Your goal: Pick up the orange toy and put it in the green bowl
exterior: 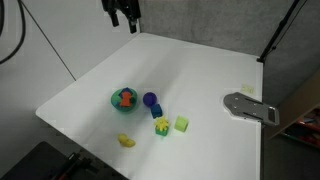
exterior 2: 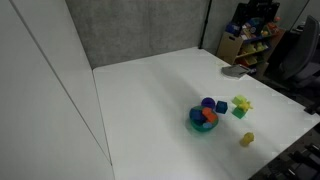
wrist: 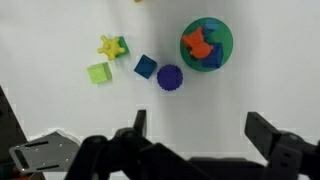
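- The claw (wrist: 200, 128) hung high above the white worktop (wrist: 60, 30), its jaws wide apart and holding nothing.
- The small red-orange lumpy plastic toy (wrist: 198, 44) lay inside the shallow round teal-green plastic bowl (wrist: 227, 38).
- I judged the placing step finished; the next move called only for keeping the arm clear of the bowl.

No legible text, label, brand, number or sign in any view. Shelf clutter (exterior 2: 252, 40) beyond far corner of tabletop (exterior 2: 160, 90): too blurred and small to read. Grey plate (exterior: 250, 106) at tabletop edge: no markings made out.
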Motion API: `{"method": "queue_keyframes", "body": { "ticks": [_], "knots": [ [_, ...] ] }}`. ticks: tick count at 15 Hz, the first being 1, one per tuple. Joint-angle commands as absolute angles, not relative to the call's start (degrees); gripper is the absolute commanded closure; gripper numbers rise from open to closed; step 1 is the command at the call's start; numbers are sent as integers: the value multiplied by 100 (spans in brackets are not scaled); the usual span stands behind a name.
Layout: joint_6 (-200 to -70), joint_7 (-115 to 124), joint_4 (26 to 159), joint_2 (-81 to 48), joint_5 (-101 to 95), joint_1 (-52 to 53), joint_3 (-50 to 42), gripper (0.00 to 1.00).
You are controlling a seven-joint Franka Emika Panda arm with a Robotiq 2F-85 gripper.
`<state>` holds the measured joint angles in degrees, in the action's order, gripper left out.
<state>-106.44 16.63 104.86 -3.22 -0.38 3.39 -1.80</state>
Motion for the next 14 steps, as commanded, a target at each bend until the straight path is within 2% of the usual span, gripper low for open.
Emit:
{"method": "queue_keyframes", "body": {
  "ticks": [1, 14],
  "knots": [
    [-10360, 1721, 10935, 340, -133, 222, -117, 0],
    [-10394, 1768, 12475, 1889, -106, 14, 23, 0]
  ]
}}
